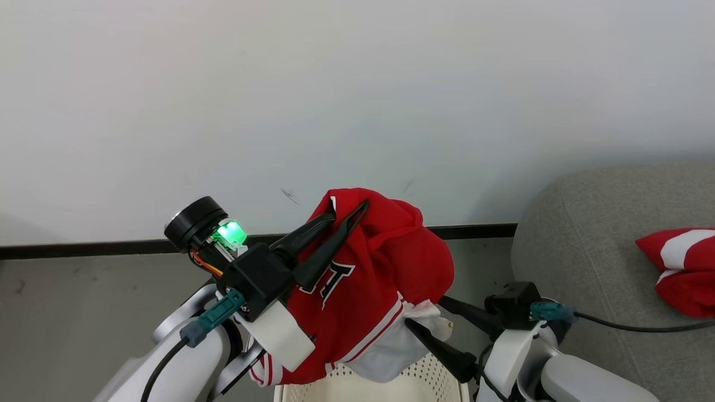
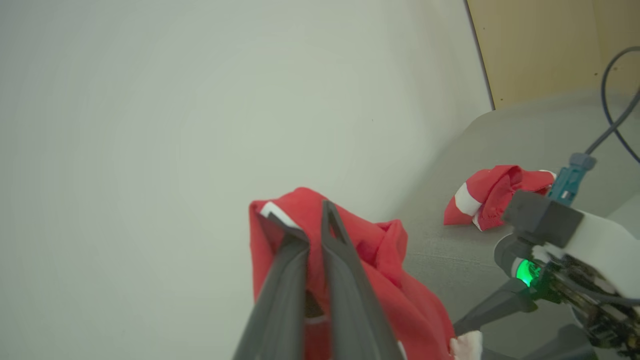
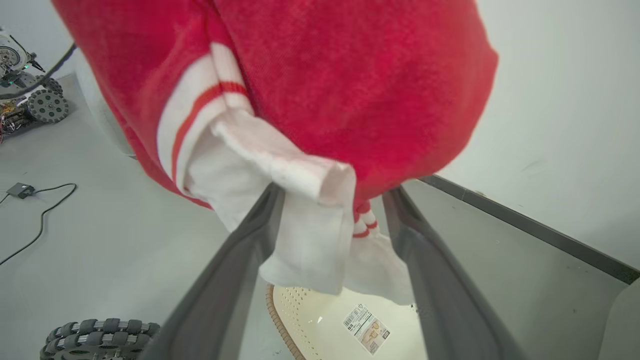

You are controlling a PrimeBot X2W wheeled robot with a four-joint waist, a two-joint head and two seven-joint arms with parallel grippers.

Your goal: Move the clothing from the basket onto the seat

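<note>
A red garment [image 1: 385, 262] with white trim and a dark letter mark hangs in the air above the basket [image 1: 430, 379]. My left gripper [image 1: 350, 211] is shut on its top fold, and the left wrist view shows the gripper [image 2: 298, 210] pinching the red cloth [image 2: 380, 260]. My right gripper [image 1: 424, 312] stands open below, with the garment's white hem [image 3: 305, 240] hanging between its spread fingers [image 3: 230, 280]. Under that hem is the cream perforated basket [image 3: 300, 310]. A second red-and-white garment [image 1: 678, 268] lies on the grey seat [image 1: 586, 251] at the right.
A pale wall with a dark baseboard [image 1: 111, 245] stands close behind the basket. On the grey floor lie a cable with a small black box [image 3: 20, 190], a wheeled machine [image 3: 47, 105] and my own wheel [image 3: 100, 332]. A wooden panel [image 2: 550, 45] rises behind the seat.
</note>
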